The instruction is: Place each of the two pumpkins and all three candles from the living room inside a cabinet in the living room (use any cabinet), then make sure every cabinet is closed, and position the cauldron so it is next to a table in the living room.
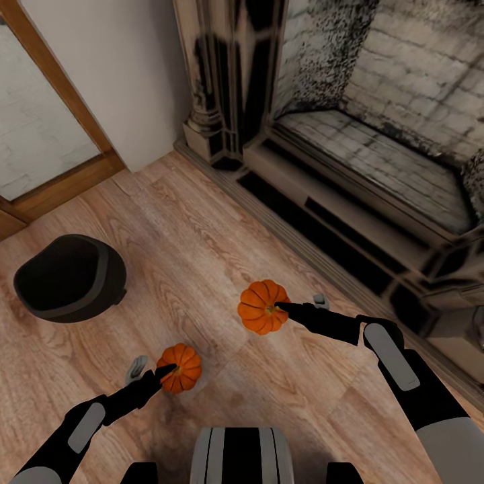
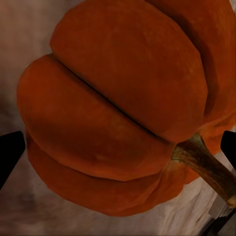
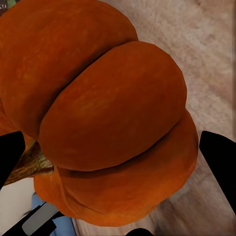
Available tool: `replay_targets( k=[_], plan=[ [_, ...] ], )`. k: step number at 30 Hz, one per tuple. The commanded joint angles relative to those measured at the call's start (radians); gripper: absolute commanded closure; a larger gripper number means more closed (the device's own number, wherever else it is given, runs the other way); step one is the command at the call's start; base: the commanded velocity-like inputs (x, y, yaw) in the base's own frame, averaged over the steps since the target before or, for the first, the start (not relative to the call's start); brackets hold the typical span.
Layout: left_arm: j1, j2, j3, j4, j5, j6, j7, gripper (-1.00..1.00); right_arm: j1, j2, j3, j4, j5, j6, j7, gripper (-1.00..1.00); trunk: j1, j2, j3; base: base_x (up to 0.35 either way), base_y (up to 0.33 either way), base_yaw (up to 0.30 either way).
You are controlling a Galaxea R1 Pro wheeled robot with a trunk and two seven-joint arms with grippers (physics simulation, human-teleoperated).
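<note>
You have a pumpkin between the fingers of each arm: in the head view the left gripper [image 1: 160, 374] straddles the smaller-looking pumpkin [image 1: 180, 368] at about 6 o'clock, low on the wooden floor [image 1: 202, 242], and the right gripper [image 1: 296, 306] reaches into the second pumpkin [image 1: 263, 306] just right of centre, near 5 o'clock. From the wrist views each fruit sits between the dark fingertips [image 2: 10, 152] with the tips spread to either side of it; I cannot tell whether the pads are pressing or merely flanking, nor whether the pumpkins rest on the boards or hang clear. Judge them as light, rigid and smooth-skinned, so they should not crush but may roll or squirt out of a pinch. Take hold across the widest belly, pads seated in opposite grooves between ribs, and leave the woody stem [image 2: 206, 164] alone, since it looks thin and off-axis. The cauldron [image 1: 68, 277] sits well apart at 9 o'clock, and the fireplace [image 1: 376, 168] fills 1 to 3 o'clock
</note>
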Motion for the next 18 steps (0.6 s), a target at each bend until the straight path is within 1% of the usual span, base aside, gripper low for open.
replay_targets(
  k=[1, 12, 13, 18],
  plan=[
    [0.000, 0.000, 0.003, 0.000, 0.005, 0.008, -0.002, -1.00, -0.001, -0.001, 0.001, 0.000, 0.001, 0.002, 0.003, 1.00, 0.000, 0.000, 0.000, 0.000, -0.034, 0.000],
    [0.000, 0.000, 0.003, 0.000, 0.005, 0.008, -0.002, -1.00, -0.001, -0.001, 0.001, 0.000, 0.000, 0.002, 0.003, 1.00, 0.000, 0.000, 0.000, 0.000, -0.005, 0.000],
    [0.000, 0.000, 0.003, 0.000, 0.005, 0.008, -0.002, 1.00, -0.001, -0.001, 0.001, 0.000, 0.000, 0.002, 0.003, 1.00, 0.000, 0.000, 0.000, 0.000, 0.000, 0.000],
    [0.000, 0.000, 0.003, 0.000, 0.005, 0.008, -0.002, 1.00, -0.001, -0.001, 0.001, 0.000, 0.000, 0.002, 0.003, 1.00, 0.000, 0.000, 0.000, 0.000, 0.000, 0.000]
  ],
)
